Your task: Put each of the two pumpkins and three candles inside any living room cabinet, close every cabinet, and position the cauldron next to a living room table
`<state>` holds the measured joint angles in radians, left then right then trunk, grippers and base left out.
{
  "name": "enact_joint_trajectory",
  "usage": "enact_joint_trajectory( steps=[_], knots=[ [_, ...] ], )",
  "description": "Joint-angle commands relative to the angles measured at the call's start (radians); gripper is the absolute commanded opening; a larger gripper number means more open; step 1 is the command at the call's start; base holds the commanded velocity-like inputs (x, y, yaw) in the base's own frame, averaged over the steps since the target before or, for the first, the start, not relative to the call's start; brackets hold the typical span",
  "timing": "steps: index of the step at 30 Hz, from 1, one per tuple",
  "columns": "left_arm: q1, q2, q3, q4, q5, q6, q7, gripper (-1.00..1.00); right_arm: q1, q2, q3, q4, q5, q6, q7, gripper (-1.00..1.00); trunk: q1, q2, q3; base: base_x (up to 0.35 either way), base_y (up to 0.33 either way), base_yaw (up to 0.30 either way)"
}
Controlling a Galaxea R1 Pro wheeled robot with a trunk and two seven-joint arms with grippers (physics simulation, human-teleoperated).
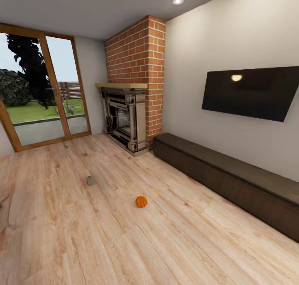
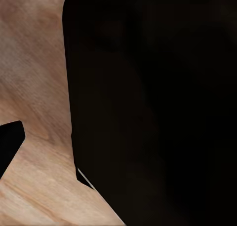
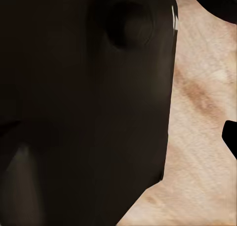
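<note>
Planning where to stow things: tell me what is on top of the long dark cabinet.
The cabinet has nothing visible on its flat top; a television hangs on the wall above. Its fronts look closed, so the inside is hidden.

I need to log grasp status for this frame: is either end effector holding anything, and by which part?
It cannot be told: both wrist views are mostly blocked by dark shapes. One pumpkin lies loose on the floor.

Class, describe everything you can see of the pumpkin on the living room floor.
The pumpkin is small, round and orange, with faint ribs; its stem is too small to make out. It sits alone on the pale wooden floor, apart from the long dark cabinet along the wall and from a small grey-tan object lying farther off. Nothing but the floor touches it.
</note>
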<state>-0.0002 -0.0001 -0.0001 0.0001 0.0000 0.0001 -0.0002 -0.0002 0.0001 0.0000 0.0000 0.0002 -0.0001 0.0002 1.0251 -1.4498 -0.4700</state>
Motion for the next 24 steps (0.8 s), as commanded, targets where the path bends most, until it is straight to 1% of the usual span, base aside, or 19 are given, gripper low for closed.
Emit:
enact_joint_trajectory(
  steps=[1, 3, 5, 7, 14, 18, 24],
  knots=[
    [-0.001, -0.006, -0.001, 0.001, 0.000, 0.001, -0.001, 1.00, -0.001, 0.006, 0.001, 0.000, 0.003, -0.001, 0.002, 1.00, 0.000, 0.000, 0.000, 0.000, 0.000, 0.000],
    [-0.001, -0.014, -0.001, 0.001, 0.000, 0.001, -0.001, 1.00, -0.001, 0.009, 0.001, 0.000, 0.003, -0.001, 0.002, 1.00, 0.000, 0.000, 0.000, 0.000, 0.000, 0.000],
    [-0.001, -0.014, -0.001, 0.001, 0.000, 0.001, -0.001, 1.00, -0.001, 0.010, 0.001, 0.000, 0.003, -0.001, 0.002, 1.00, 0.000, 0.000, 0.000, 0.000, 0.000, 0.000],
    [-0.001, -0.015, 0.000, 0.001, 0.000, -0.003, -0.001, 1.00, -0.001, 0.015, 0.001, 0.000, 0.002, -0.002, 0.002, 1.00, 0.000, 0.000, 0.000, 0.000, 0.000, 0.000],
    [-0.001, -0.011, 0.000, 0.001, 0.001, -0.041, -0.001, 1.00, -0.001, 0.017, 0.002, 0.000, 0.006, -0.008, 0.002, 1.00, 0.000, 0.000, 0.000, 0.000, 0.000, 0.000],
    [-0.001, -0.015, -0.002, 0.001, 0.000, -0.063, -0.001, 1.00, -0.001, 0.017, 0.006, 0.000, 0.014, -0.013, 0.003, 1.00, 0.000, 0.000, 0.000, 0.000, 0.000, 0.000],
    [-0.001, -0.019, 0.005, 0.001, 0.006, -0.090, -0.002, 1.00, -0.001, 0.018, 0.009, 0.000, 0.017, -0.015, 0.003, 1.00, 0.000, 0.000, 0.000, 0.000, 0.000, 0.000]
  ],
)
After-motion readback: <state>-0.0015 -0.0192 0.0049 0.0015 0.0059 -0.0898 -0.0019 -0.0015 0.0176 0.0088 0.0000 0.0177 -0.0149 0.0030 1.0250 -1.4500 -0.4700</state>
